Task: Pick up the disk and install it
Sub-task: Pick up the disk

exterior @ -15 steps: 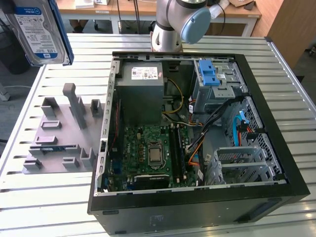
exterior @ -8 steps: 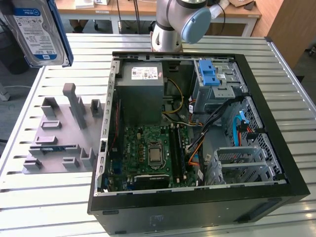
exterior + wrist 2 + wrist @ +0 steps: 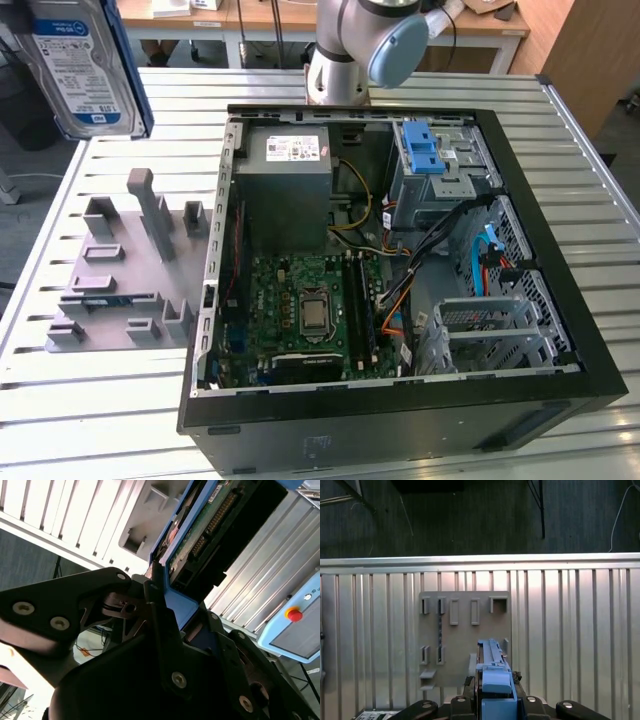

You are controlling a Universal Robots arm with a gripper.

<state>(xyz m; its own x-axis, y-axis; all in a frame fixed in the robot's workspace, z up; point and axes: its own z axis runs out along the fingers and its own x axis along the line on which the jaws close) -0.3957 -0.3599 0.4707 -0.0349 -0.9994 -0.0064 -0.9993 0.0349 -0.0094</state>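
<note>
- The pick-up half looked done: the disk [image 3: 85, 68] hung high in the air at the exterior view's upper left, well apart from the slatted metal table [image 3: 100, 420] and touching nothing on it.
- The gripper [image 3: 176, 605] had its jaws pressed in on the disk's blue carrier frame [image 3: 495, 682], pinching it edge-on. In the second wrist view, a black finger [image 3: 156, 610] lay flat against one side of the frame.
- The disk's green circuit-board underside [image 3: 210, 525] faced the second wrist camera.
- In the first wrist view the grey fixture plate [image 3: 465, 630], with its row of upright holders, lay on the table below the held disk.
- Installing was judged not yet done. The open computer case [image 3: 560, 330] sat on the table towards the exterior view's right, and the disk was well apart from it.
- Inside the case, the drive cage with a blue latch [image 3: 425, 150] stood in the far corner beside the grey power supply [image 3: 285, 165].
- Hard to make out: the disk's top and left side were cut off by the exterior view's edge.
- The spot where the finger pads met the frame was lost in shadow.
- Which bay was meant for the disk could not be told.
</note>
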